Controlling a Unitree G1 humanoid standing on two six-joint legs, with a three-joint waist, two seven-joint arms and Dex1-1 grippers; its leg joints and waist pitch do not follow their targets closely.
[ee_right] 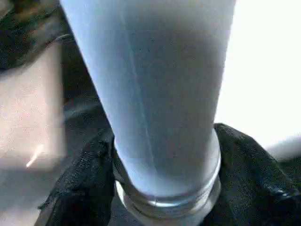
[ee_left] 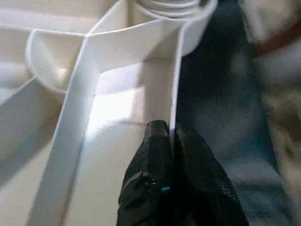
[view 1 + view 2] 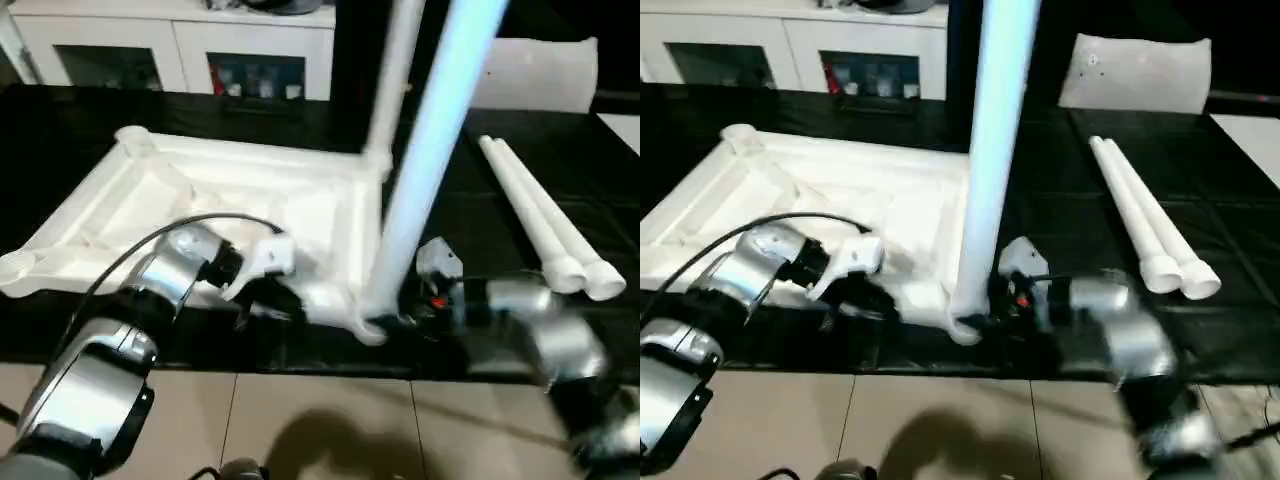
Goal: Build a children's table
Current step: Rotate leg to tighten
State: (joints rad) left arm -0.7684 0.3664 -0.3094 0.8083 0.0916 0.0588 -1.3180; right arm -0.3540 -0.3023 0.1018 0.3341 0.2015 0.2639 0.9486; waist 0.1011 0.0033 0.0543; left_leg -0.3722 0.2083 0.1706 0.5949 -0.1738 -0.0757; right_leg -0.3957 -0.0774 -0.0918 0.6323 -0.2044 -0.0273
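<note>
Tabletop point(image 3: 240, 190): left gripper point(image 2: 170, 136) pinches its rim; right gripper point(image 1: 164, 179) clasps the leg point(image 3: 425, 160) in the near socket—twist it home.

Light: bright, from above | Glare: tabletop point(image 3: 250, 190) washed out, ribs barely legible | Cast: upright leg point(image 3: 430, 150) tinted blue | Blur: right forearm point(image 3: 540, 330) motion-smeared | Shadow: soft dark patch on floor point(image 3: 330, 440) | Focus: wrist-view backgrounds soft
</note>
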